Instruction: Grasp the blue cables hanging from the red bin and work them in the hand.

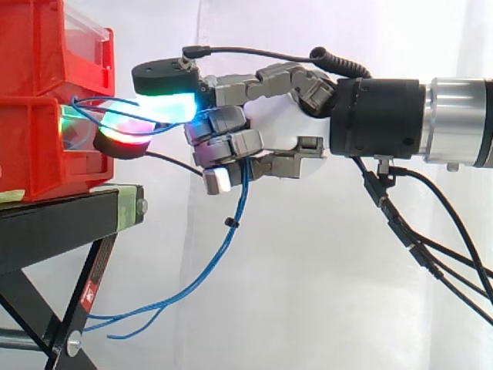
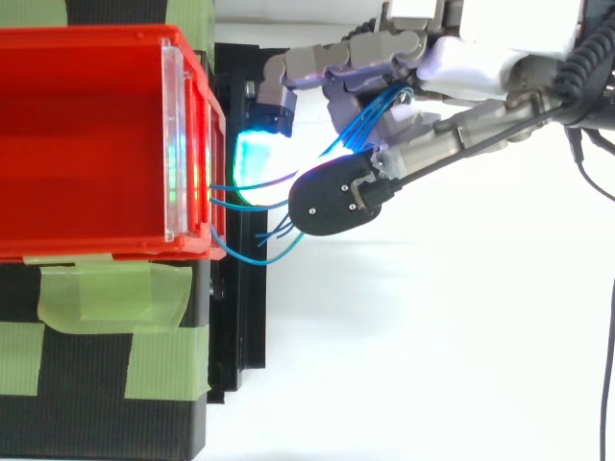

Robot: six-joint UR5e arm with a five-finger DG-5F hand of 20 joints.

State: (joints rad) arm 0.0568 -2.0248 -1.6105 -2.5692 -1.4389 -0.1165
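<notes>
Arm [image 1: 454, 119] is held level, wrist in line with it. Hand [image 1: 277, 127] is carried out straight from the wrist, palm side-on in the side view. One finger is stretched straight ahead of the palm, its pad [image 1: 166, 106] lit cyan-green on the underside. A second pad, just below the first, is lit red and green. The other fingers are curled back toward the palm, the lowest tipped white. Blue cables [image 1: 243, 193] are gripped inside the curled fingers, close ahead of the palm.
</notes>
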